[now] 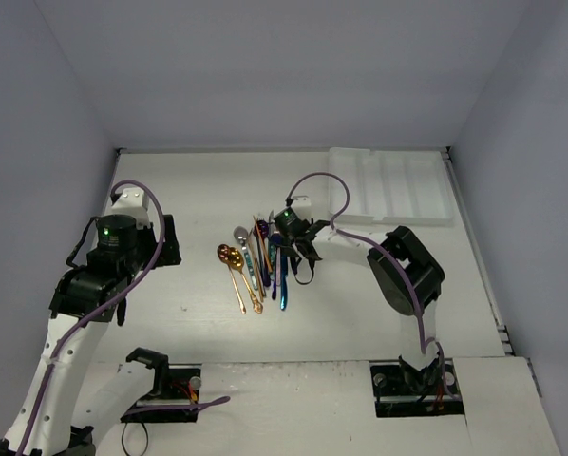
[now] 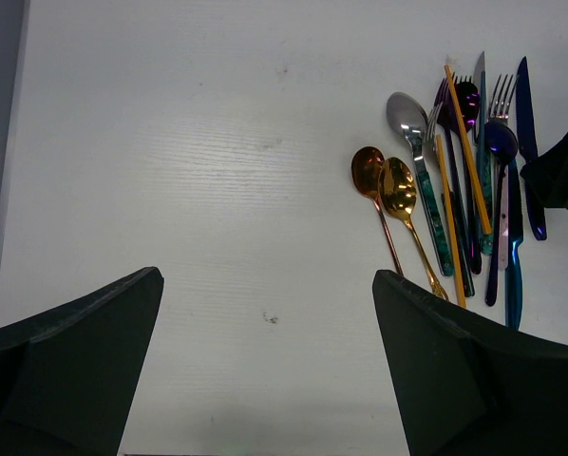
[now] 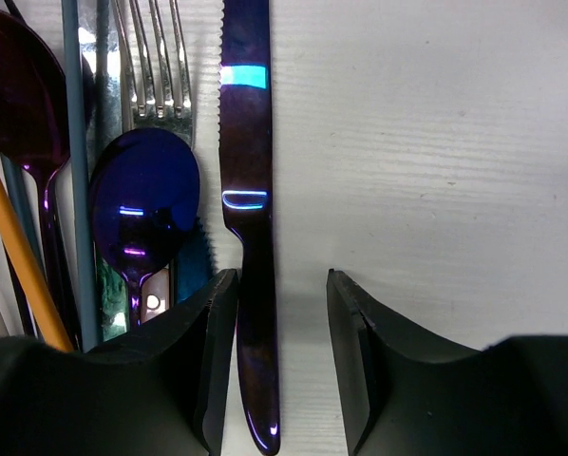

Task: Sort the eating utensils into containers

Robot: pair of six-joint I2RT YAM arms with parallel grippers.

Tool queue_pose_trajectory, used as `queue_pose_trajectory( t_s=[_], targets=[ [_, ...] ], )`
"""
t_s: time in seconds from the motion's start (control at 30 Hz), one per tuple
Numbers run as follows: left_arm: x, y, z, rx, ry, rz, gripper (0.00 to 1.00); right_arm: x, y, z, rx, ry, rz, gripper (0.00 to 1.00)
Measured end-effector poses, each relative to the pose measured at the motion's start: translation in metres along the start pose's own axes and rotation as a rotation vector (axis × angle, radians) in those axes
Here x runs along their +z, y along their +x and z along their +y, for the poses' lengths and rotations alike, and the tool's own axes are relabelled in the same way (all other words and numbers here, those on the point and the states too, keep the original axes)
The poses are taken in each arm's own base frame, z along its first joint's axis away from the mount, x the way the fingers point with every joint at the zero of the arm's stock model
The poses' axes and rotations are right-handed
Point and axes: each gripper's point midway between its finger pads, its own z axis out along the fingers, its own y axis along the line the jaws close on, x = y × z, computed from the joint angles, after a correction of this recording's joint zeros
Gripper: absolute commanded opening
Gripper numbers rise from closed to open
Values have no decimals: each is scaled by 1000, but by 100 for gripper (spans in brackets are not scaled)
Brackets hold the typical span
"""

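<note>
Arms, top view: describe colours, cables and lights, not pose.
The left arm has white links and black joints; the right arm looks the same. A purple cable runs along each, and each carries a small green light. The left end effector and right end effector are matte black wedges.

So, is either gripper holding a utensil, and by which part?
Nothing is held. The open right gripper straddles the dark purple knife at its handle; the left gripper is open and empty.

Even, soft overhead light; faint shadows; glare streaks on knife (image 3: 246,190); wrist-view foreground blurred.
</note>
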Motion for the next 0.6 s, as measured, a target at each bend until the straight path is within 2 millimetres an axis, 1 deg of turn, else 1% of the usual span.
queue_pose_trajectory(
  t_s=[0.17,0.4,0.6],
  targets=[
    [0,0,0,1,2,-1,91,1,-1,-9,9,5,-20,33],
    [-3,1,0,0,3,-4,91,-9,9,-52,18,54,22,33],
    [-3,1,0,0,3,-4,91,-9,8,-62,32,62,54,34]
  ],
)
